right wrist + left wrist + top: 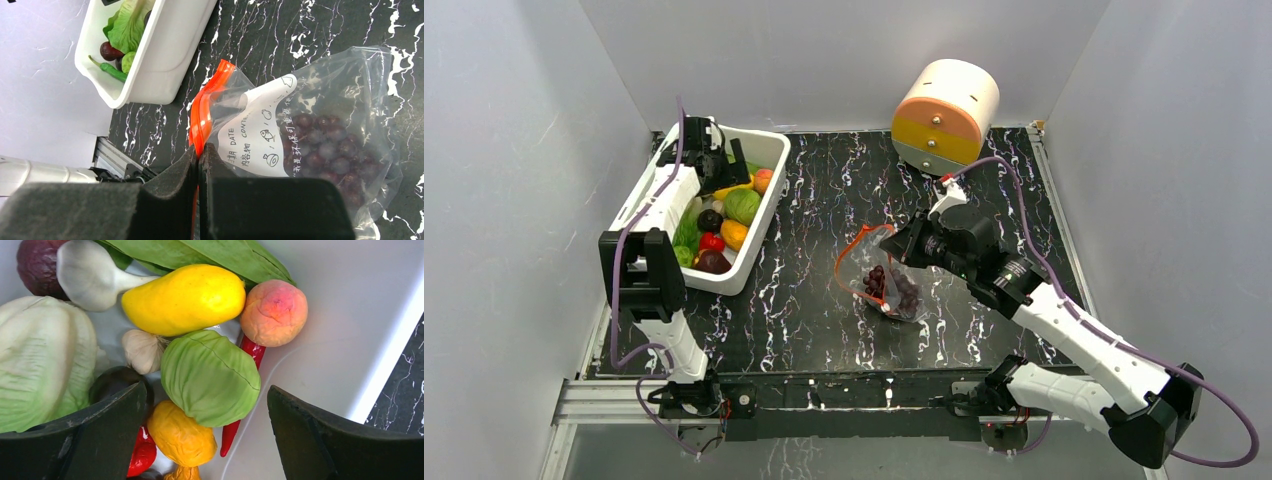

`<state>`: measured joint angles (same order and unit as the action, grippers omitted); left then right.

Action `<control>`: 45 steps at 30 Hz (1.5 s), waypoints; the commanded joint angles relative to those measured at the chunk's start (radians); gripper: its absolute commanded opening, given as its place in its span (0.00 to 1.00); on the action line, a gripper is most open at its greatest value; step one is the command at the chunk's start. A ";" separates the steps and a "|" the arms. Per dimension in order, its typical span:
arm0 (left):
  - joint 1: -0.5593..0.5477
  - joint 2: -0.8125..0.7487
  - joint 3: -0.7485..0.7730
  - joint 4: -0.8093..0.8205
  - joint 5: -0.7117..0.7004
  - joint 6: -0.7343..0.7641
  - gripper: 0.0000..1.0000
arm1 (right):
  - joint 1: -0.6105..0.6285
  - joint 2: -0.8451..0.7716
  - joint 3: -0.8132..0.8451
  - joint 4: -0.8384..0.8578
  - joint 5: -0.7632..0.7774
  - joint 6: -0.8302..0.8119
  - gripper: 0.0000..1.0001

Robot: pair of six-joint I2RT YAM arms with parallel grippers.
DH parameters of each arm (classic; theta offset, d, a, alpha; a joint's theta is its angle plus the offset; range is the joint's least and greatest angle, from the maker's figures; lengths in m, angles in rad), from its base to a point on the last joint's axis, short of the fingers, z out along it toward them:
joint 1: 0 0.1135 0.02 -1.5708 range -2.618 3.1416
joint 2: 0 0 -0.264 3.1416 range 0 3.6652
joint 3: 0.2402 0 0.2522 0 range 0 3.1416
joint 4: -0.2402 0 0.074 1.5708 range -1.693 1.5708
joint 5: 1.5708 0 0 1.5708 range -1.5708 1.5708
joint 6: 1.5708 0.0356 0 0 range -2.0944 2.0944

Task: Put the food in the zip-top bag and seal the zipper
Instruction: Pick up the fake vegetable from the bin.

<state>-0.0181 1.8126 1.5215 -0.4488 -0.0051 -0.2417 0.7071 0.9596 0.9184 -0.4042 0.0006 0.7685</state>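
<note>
My left gripper (206, 395) hangs open over the food in the white bin, its fingers wide apart on either side of the round green cabbage (210, 377) without touching it. Around the cabbage lie a yellow oval fruit (185, 299), an orange-peach piece (274, 312) and a wrinkled orange piece (181, 434). At mid-table my right gripper (200, 150) is shut on the orange-red zipper (207, 97) of the clear zip-top bag (320, 100), holding its mouth up. A dark purple grape bunch (325, 150) lies inside the bag (886, 275).
The white bin (764, 215) stands at the left of the black marbled table, with leafy greens, a red chilli (252, 352), garlic and a mushroom among the food. A round orange-and-yellow drawer unit (944, 112) sits at the back. White walls close in three sides.
</note>
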 commanded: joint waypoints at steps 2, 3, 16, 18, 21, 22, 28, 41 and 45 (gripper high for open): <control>-0.002 0.041 0.009 -0.017 0.031 0.006 0.90 | 0.002 0.015 0.063 0.053 -0.007 0.006 0.00; -0.002 0.049 0.015 -0.024 0.029 0.006 0.90 | 0.002 0.016 0.063 0.055 -0.010 0.008 0.00; -0.002 0.108 0.013 -0.032 0.066 0.006 0.93 | 0.002 -0.015 0.033 0.068 -0.013 0.007 0.00; -0.002 0.113 0.015 -0.039 0.081 0.005 0.94 | 0.003 -0.019 0.037 0.065 -0.012 0.004 0.00; -0.002 0.115 0.010 -0.032 0.116 -0.002 0.95 | 0.003 -0.026 0.037 0.064 -0.008 0.000 0.00; -0.002 0.118 0.009 -0.032 0.119 -0.004 0.97 | 0.002 -0.027 0.036 0.064 -0.006 0.000 0.00; -0.002 0.136 0.019 -0.052 0.132 -0.014 0.98 | 0.003 -0.035 0.027 0.072 -0.006 0.004 0.00; -0.003 0.098 0.006 -0.048 0.106 -0.019 0.69 | 0.003 -0.020 0.025 0.084 -0.013 0.009 0.00; -0.006 0.076 -0.004 -0.043 0.086 -0.027 0.65 | 0.002 -0.020 0.026 0.082 -0.010 0.008 0.00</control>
<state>-0.0181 1.9465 1.5257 -0.4557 0.1005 -0.2649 0.7071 0.9508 0.9218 -0.4004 -0.0071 0.7689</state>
